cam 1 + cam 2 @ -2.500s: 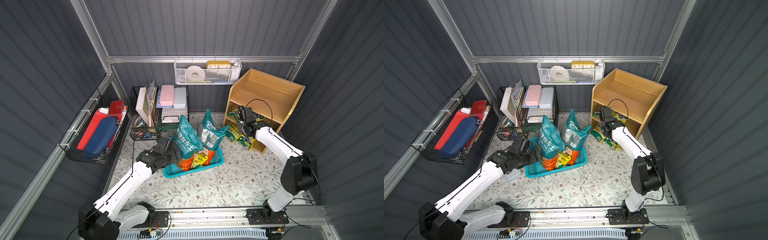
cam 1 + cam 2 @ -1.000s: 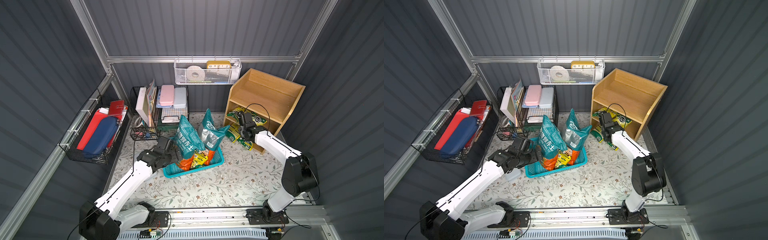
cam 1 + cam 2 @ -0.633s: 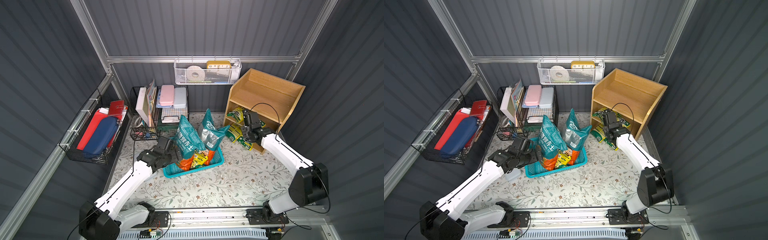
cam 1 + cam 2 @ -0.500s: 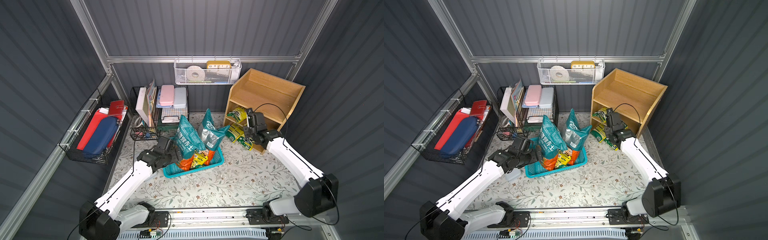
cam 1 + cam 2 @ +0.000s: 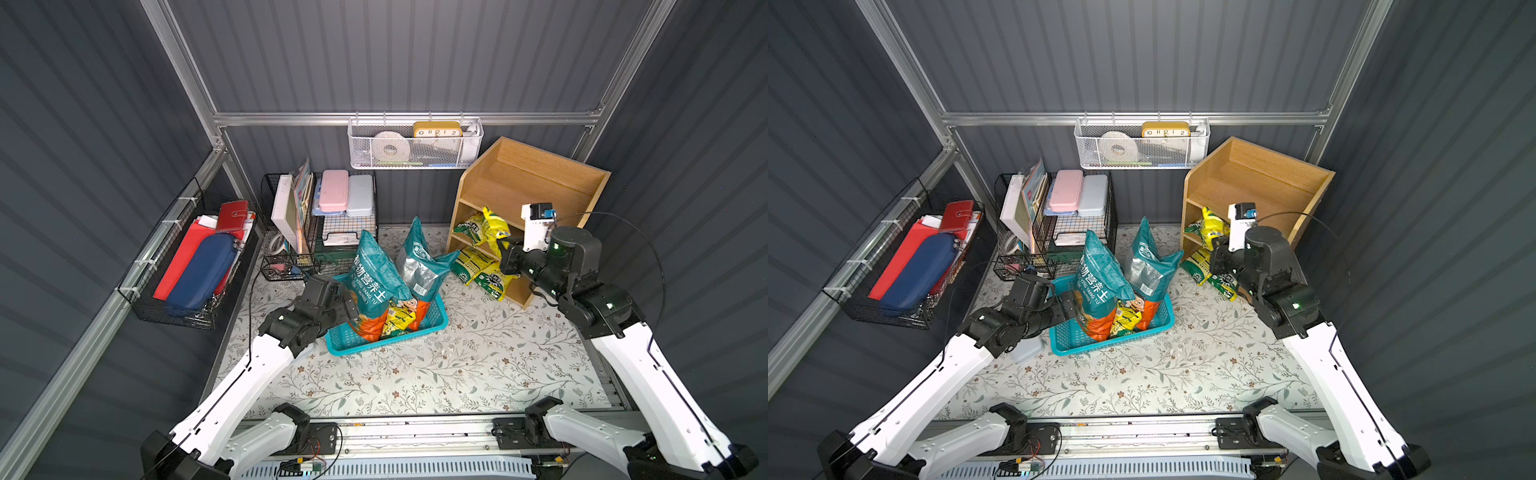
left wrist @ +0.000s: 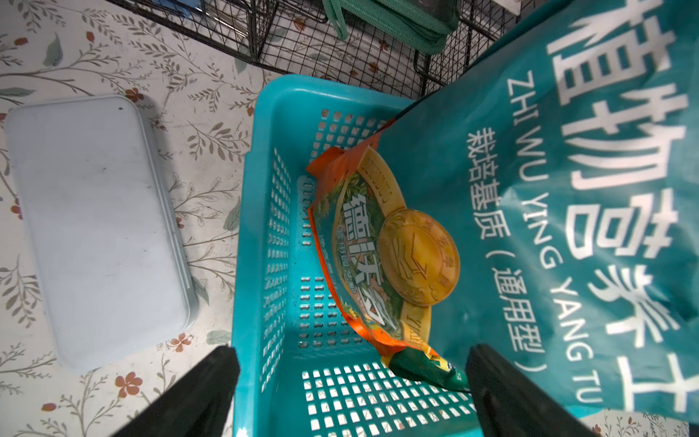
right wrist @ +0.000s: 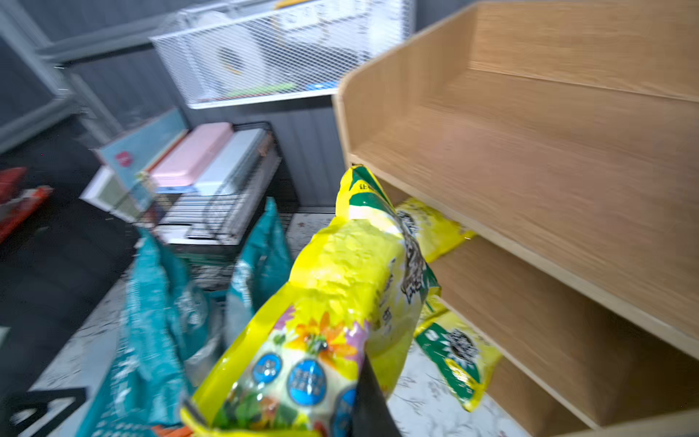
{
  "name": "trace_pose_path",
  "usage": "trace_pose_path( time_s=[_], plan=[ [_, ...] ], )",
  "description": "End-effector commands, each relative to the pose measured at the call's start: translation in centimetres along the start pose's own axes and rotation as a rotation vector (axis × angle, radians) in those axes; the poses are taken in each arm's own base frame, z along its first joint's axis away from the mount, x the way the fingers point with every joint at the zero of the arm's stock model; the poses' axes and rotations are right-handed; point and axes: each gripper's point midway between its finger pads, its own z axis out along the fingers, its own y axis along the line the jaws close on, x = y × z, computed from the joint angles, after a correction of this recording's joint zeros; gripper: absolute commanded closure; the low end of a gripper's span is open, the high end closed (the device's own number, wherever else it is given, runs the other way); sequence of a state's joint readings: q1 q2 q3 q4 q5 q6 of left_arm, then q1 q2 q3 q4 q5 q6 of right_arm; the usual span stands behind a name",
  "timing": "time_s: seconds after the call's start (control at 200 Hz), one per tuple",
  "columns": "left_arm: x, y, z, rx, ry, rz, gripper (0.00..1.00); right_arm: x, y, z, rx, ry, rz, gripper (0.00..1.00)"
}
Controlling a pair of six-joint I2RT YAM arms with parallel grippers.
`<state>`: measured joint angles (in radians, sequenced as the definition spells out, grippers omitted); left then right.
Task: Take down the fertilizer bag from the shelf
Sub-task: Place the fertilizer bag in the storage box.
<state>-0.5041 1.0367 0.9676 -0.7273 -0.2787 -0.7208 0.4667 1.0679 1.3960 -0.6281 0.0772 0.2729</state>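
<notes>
Fertilizer bag (image 5: 492, 222) pinched at bottom edge by right tool (image 5: 506, 248), upright at front of wooden shelf (image 5: 536, 183) middle tier, 2 o'clock on surface. Left tool (image 6: 351, 386) spread over teal basket (image 6: 257, 227). Remaining: clear shelf, set bag down.

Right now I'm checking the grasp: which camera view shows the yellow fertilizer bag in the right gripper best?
The right wrist view: the yellow fertilizer bag fills it, clamped in the right gripper beside the wooden shelf. Both top views show the bag small, at the shelf's front. The left wrist view misses it.
</notes>
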Motion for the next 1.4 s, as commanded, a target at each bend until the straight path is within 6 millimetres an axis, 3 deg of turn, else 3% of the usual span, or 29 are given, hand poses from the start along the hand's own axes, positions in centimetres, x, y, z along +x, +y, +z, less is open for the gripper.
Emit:
trace_pose_path(
  time_s=[0.0, 0.115, 0.135, 0.2, 0.4, 0.535, 0.77, 0.931, 1.196, 1.396],
  plan=[
    [0.3, 1.1, 0.2, -0.049, 0.002, 0.012, 0.01, -2.5, 7.6, -0.8, -0.287, -0.052, 0.052, 1.0],
    [0.5, 1.8, 0.6, -0.092, 0.01, 0.024, 0.01, -2.2, 13.8, -0.3, -0.485, -0.004, 0.06, 1.0],
    [0.5, 2.1, 0.6, -0.109, 0.013, 0.026, 0.0, -1.2, 14.8, 0.9, -0.496, 0.033, 0.052, 1.0],
    [0.5, 3.3, 0.5, -0.184, 0.016, 0.019, 0.01, -0.8, 17.8, 1.8, -0.554, 0.041, 0.038, 1.0],
    [-0.2, 7.9, -0.1, -0.33, -0.043, -0.066, 0.0, 4.2, 24.7, 5.3, -0.677, 0.18, 0.061, 1.0],
    [0.2, 10.3, -0.2, -0.329, -0.053, -0.169, 0.01, 7.3, 27.7, 6.9, -0.72, 0.265, 0.085, 1.0],
    [1.5, 12.5, 1.0, -0.337, 0.032, -0.226, 0.0, 10.3, 30.1, 8.9, -0.758, 0.35, 0.161, 1.0],
    [1.0, 12.9, 0.6, -0.361, 0.024, -0.215, 0.01, 13.7, 29.0, 12.8, -0.592, 0.397, 0.197, 1.0],
    [-1.4, 11.2, -2.1, -0.275, -0.071, -0.223, 0.0, 19.5, 29.9, 18.5, -0.455, 0.54, 0.159, 1.0],
    [-1.9, 10.4, -3.1, -0.226, -0.095, -0.228, 0.0, 24.5, 29.5, 19.0, -0.338, 0.601, 0.093, 0.98]
  ],
)
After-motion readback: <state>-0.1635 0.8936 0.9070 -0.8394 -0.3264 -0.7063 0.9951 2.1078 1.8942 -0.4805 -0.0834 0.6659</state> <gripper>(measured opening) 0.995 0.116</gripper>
